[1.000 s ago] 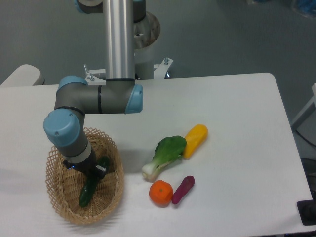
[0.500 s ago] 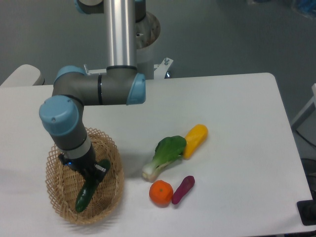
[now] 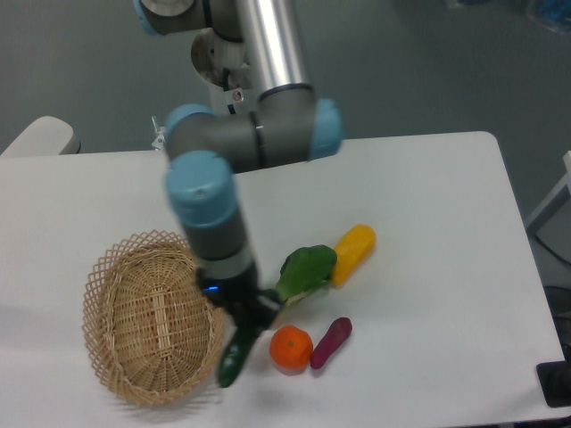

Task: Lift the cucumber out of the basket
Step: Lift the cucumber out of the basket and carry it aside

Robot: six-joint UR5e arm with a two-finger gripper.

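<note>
Gripper (image 3: 243, 323) pinching cucumber (image 3: 234, 354), long axis steeply tilted, lower tip pointing down-left, just beside basket (image 3: 152, 321)

The arm (image 3: 241, 143) consists of tubular links with a polished silver-aluminium finish and grey cast joint housings. Each joint is closed by a round light-blue end cap; four caps are visible, one at the upper joint, one on each end of the horizontal housing, and one facing the camera on the wrist housing. A white band encircles the lower wrist section. Below it sits a black tool flange with a small blue indicator light. The gripper (image 3: 243, 323) is black; its fingers are blurred and cannot be resolved.
</note>
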